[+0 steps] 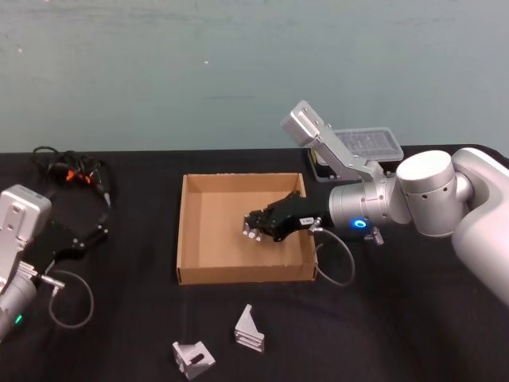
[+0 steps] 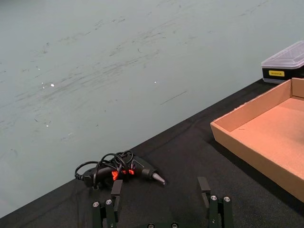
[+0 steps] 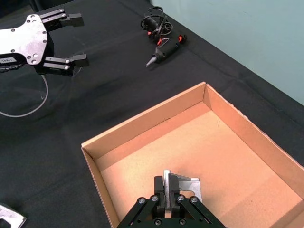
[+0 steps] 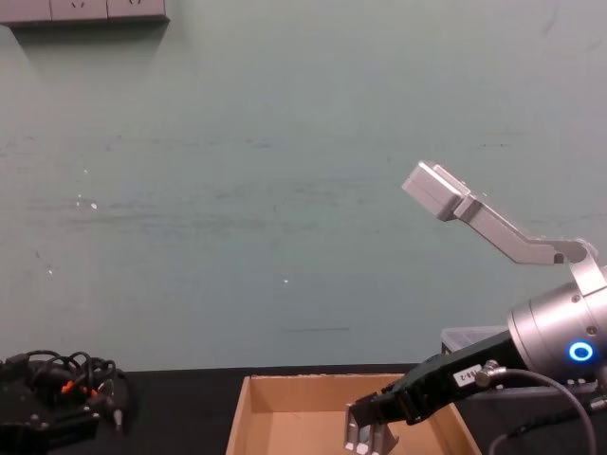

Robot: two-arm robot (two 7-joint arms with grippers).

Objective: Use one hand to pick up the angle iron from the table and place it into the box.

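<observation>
right gripper [image 1: 253, 230]: clamped on angle iron [image 3: 184, 186] between its fingertips | box [image 1: 238, 275] walls around it, probably to release inside | left gripper [image 3: 77, 40]: wide, parked well apart

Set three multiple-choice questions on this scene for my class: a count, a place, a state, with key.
1. How many angle irons lie on the table outside the box? A) none B) two C) four
2. Where is the right gripper? A) over the box B) left of the box C) behind the box
3. How are the fingers of the left gripper? A) open, empty B) shut, empty C) shut on an angle iron
Key: 1B, both lie before the box; 2A, it holds the third angle iron above the box floor; 3A, the right wrist view shows them apart.
</observation>
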